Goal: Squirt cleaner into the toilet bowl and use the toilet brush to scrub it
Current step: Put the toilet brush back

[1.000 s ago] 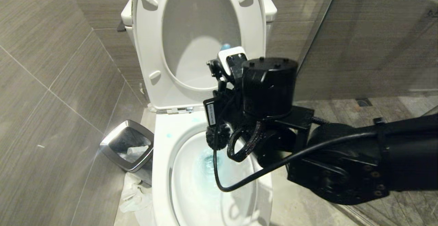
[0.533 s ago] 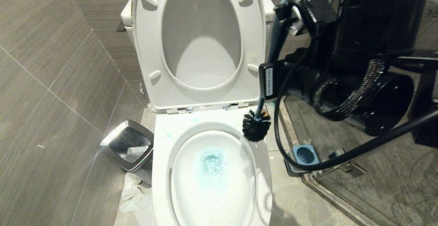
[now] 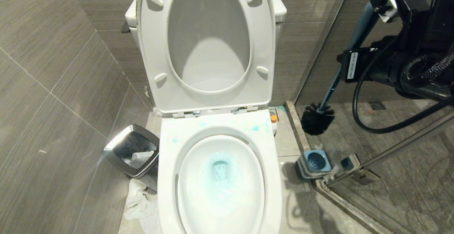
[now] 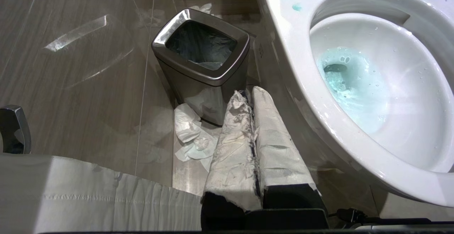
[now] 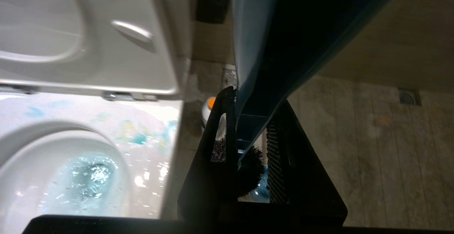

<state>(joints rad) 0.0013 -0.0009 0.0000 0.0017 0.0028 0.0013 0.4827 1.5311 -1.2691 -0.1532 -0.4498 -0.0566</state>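
The toilet bowl (image 3: 166,177) stands open, with blue-tinted water at its bottom and blue smears on the rim. My right gripper (image 3: 385,1) is at the upper right, shut on the top of the toilet brush's blue handle (image 3: 358,35). The black bristle head (image 3: 317,120) hangs clear of the bowl, above the square holder (image 3: 314,163) on the floor. In the right wrist view the handle (image 5: 255,49) passes between the gripper (image 5: 253,99) fingers. The cleaner (image 3: 273,120), orange-capped, stands beside the toilet. My left gripper (image 4: 248,95), its fingers wrapped in white, is shut and empty beside the bowl (image 4: 294,49).
A steel-rimmed bin (image 3: 132,149) stands left of the toilet with crumpled paper (image 3: 138,198) on the floor before it. The seat and lid (image 3: 209,42) are raised. A glass shower door's floor rail (image 3: 340,198) runs just right of the holder. Tiled walls close the left side.
My right gripper has carried the brush out of the bowl, up and to the right, past the rim; its head now hangs over the floor above the holder. The left arm is still.
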